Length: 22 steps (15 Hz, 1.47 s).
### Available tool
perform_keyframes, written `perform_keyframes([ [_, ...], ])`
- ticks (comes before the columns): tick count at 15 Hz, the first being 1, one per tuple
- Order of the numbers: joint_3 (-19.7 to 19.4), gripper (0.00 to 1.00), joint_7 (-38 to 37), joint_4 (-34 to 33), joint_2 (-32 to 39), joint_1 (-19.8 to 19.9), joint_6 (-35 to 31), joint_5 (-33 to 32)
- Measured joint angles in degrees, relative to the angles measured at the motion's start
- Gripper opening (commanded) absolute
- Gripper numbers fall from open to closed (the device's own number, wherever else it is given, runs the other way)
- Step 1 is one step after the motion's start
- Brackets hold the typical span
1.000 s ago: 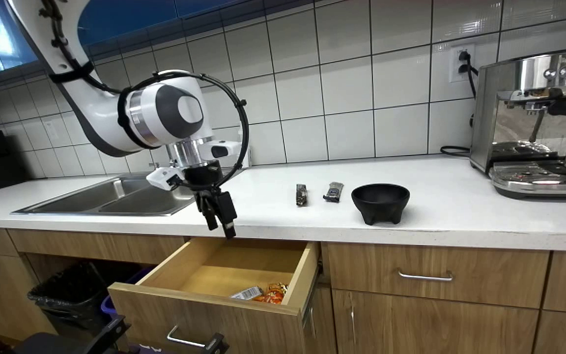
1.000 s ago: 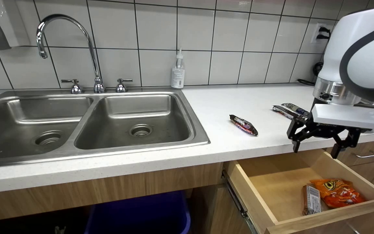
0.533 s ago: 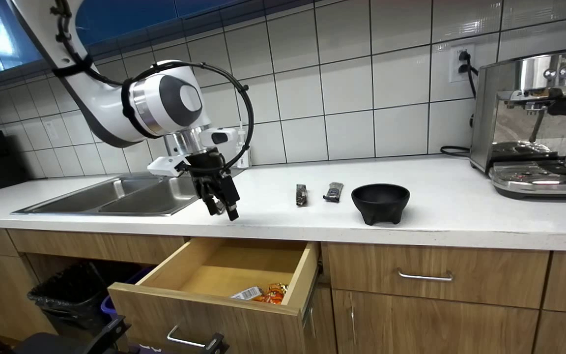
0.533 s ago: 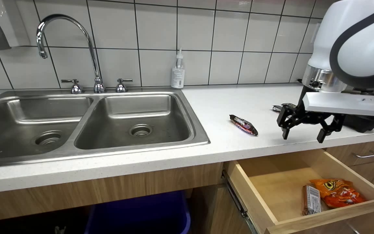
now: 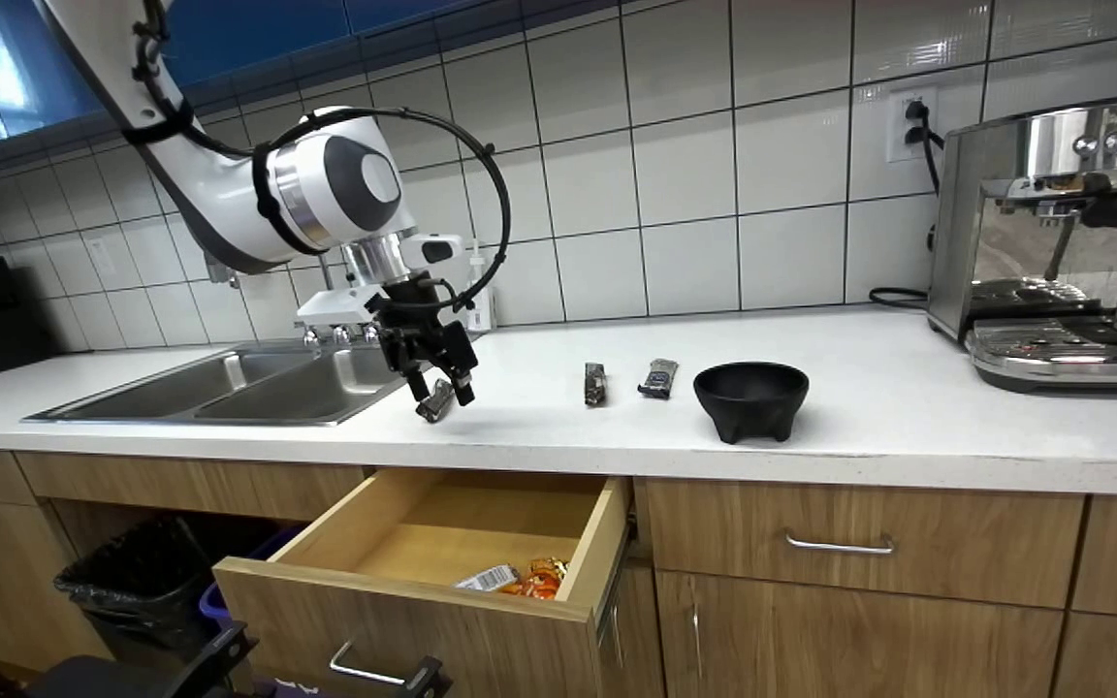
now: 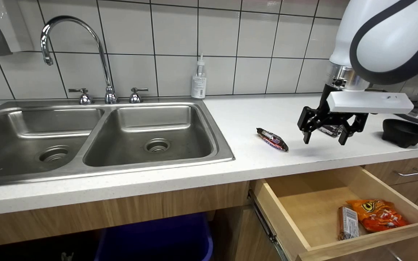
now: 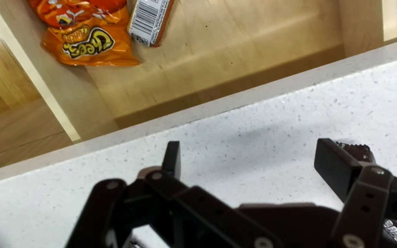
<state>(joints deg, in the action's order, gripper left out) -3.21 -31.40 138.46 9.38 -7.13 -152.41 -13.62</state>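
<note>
- One gripper [image 6: 324, 139] hangs above the counter [image 6: 230, 119], jaws spread wide, holding nothing; such a gap should clear something slim.
- One dark wrapped bar [image 6: 272, 139] lies nearest, at 9 o'clock from it in an exterior view, apart from the fingers [image 6: 307, 137]; flat, so probably steady.
- Two more bars [image 5: 657, 378] lie at 3 o'clock in an exterior view.
- One drawer [image 6: 307, 197], between 5 and 6 o'clock in an exterior view, stands pulled out, borne on its side rail [image 6: 263, 219]; inside, one barcoded packet [image 6: 349, 223] and one orange snack bag [image 6: 379, 215].
- One black bowl [image 5: 750, 393] at 3 o'clock, feet [image 5: 728, 428] presumably keeping it level.
- One sink [image 6: 220, 141], two basins [image 6: 154, 125], at 9 o'clock.
</note>
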Motion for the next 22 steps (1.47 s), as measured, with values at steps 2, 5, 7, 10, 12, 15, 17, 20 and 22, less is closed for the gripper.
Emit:
perform_keyframes([
  [2,0.19,1.0,1.36,-2.06,1.25,-0.28,0.67,0.0],
  [5,0.42,1.0,3.36,-5.49,3.66,-0.88,1.86,0.0],
  [7,0.5,1.0,4.62,-7.92,5.39,-1.53,2.65,0.0],
  [10,0.61,1.0,6.19,-11.13,7.76,-2.7,3.57,0.0],
  [12,0.86,1.0,7.12,-13.0,9.08,-3.33,4.29,0.01],
  [15,1.33,1.0,8.3,-15.6,11.11,-3.85,5.04,0.13],
  [17,1.54,1.0,8.97,-17.39,12.56,-4.01,5.27,0.22],
  [20,2.01,1.0,10.06,-20.39,14.85,-4.13,5.85,0.58],
  [22,2.24,1.0,10.56,-22.45,16.36,-4.32,6.55,0.86],
])
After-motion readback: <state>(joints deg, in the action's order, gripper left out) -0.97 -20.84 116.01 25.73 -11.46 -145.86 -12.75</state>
